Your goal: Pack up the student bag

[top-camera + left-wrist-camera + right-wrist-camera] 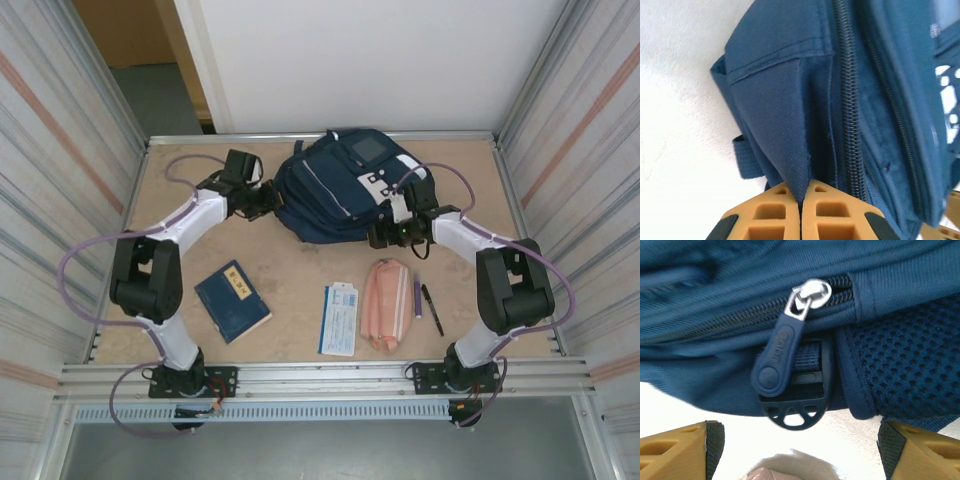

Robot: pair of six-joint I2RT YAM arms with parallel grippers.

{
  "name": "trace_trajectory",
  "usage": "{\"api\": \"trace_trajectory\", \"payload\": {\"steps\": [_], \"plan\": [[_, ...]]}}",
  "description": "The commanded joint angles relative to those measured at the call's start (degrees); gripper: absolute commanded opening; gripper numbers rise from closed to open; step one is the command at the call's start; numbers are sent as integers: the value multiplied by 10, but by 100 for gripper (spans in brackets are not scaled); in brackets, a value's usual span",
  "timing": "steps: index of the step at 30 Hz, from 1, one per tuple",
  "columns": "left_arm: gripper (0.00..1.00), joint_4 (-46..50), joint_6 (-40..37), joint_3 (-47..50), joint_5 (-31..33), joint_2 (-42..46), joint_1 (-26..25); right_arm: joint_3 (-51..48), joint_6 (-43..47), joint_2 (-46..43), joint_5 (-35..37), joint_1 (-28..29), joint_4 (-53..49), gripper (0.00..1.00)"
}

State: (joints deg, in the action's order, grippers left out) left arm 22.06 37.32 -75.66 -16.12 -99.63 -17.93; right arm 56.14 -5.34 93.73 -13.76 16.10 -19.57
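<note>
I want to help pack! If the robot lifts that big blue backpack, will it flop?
Probably floppy: the student bag lies slumped, and its fabric bunches where the left hand pinches it. It likely won't roll, lying broad on the table.

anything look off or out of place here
Nothing stands out. The left gripper is shut on a fold of the student bag, the right gripper open by its zip pull; book, booklet, pink pouch and pens lie flat in front.

Navy student bag [335, 190] lies flat, far-centre; main zipper closed.
</note>
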Motion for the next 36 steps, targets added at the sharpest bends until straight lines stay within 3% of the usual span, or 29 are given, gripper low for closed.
{"api": "trace_trajectory", "payload": {"steps": [1,11,23,28,33,36], "plan": [[0,28,-31,-40,-24,54,6,-13,15,-16,-11,21,-13,82],[0,108,-38,-113,-84,83,4,2,15,-21,4,41,6,77],[0,135,-66,-121,-76,121,3,-27,32,-41,-16,35,55,57],[0,135,-67,-113,-79,128,3,-29,37,-47,-55,34,61,36],[0,149,-82,-116,-84,129,4,-35,34,-49,-84,36,74,1],[0,153,-85,-111,-84,128,3,-37,27,-52,-98,42,78,0]]}}
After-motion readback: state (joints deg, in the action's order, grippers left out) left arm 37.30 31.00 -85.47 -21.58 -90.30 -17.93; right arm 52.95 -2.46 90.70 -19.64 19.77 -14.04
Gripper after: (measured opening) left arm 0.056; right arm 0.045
